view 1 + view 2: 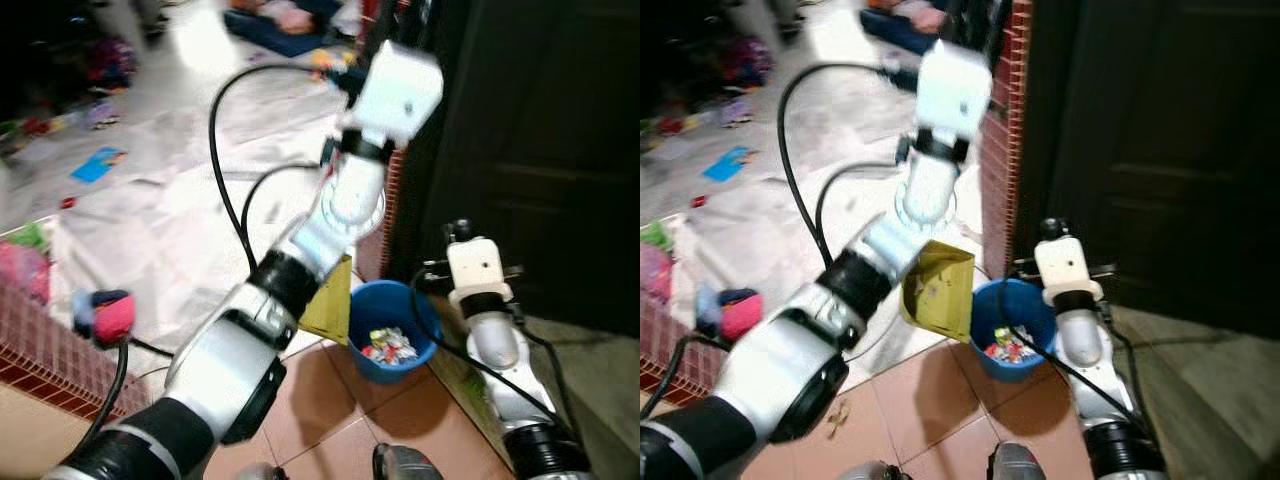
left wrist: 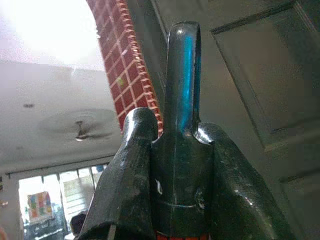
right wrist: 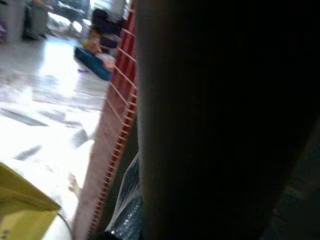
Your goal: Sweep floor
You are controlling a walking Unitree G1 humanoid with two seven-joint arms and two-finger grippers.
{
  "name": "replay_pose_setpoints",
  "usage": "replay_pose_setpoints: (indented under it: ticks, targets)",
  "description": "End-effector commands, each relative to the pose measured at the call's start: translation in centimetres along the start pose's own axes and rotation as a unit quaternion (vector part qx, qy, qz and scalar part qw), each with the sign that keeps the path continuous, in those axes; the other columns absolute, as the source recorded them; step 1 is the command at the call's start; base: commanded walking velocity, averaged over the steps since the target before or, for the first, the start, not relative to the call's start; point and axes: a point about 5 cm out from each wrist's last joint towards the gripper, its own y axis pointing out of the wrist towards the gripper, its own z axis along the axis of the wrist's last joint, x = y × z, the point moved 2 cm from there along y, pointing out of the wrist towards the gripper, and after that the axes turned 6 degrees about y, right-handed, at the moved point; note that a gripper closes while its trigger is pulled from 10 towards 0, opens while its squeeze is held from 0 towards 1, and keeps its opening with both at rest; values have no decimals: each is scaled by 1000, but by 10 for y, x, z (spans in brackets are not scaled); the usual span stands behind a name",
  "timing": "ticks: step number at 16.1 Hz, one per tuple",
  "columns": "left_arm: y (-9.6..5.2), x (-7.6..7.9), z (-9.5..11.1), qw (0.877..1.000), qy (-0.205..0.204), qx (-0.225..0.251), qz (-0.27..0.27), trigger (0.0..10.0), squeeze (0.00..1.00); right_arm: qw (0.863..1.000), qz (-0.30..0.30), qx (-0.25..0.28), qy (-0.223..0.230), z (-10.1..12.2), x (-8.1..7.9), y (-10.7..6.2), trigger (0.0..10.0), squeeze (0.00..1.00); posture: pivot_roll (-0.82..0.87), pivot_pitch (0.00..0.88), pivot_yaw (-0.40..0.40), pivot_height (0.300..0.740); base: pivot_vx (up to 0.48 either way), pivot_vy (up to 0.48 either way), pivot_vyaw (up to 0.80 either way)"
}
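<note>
The robot's left arm is lifted high. In the left wrist view, the left gripper has its 2 black fingers pressed tight on the dark shiny plastic handle that sticks up between them, toward the ceiling. Below the arm hangs the yellow plastic dustpan, tipped on its side just over the rim of the small round blue plastic bin. The bin sits on the brown floor tiles, just beside the red brick-tiled pillar, and has little scraps of rubbish inside.

The dustpan looks light and stiff. It should swing easily, so it needs a slow tilt or scraps may fall past the bin. The handle looks smooth and slippery. A firm hold low on the handle seems best.

The right arm hangs low beside the dark door. I cannot tell if its jaws are spread or pressed together.
</note>
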Motion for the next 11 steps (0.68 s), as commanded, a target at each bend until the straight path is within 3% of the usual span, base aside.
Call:
replay_pose_setpoints:
  ticks: [1, 9, 11]
  targets:
    - [19, 4, 26, 997, -60, 23, 50, 10000, 0, 1000, 9, 26, -2, 12, -5, 8, 10000, 0, -147, 0, 79, 740, 0, 0, 0]
    - [33, -14, 28, 994, -38, 34, 96, 10000, 0, 999, 17, 31, -16, 13, -10, 5, 10000, 0, -164, 0, 82, 740, 0, 0, 0]
    - [32, -14, 24, 995, -43, 24, 86, 10000, 0, 999, 18, 32, -15, 14, -11, 6, 10000, 0, -165, 0, 83, 740, 0, 0, 0]
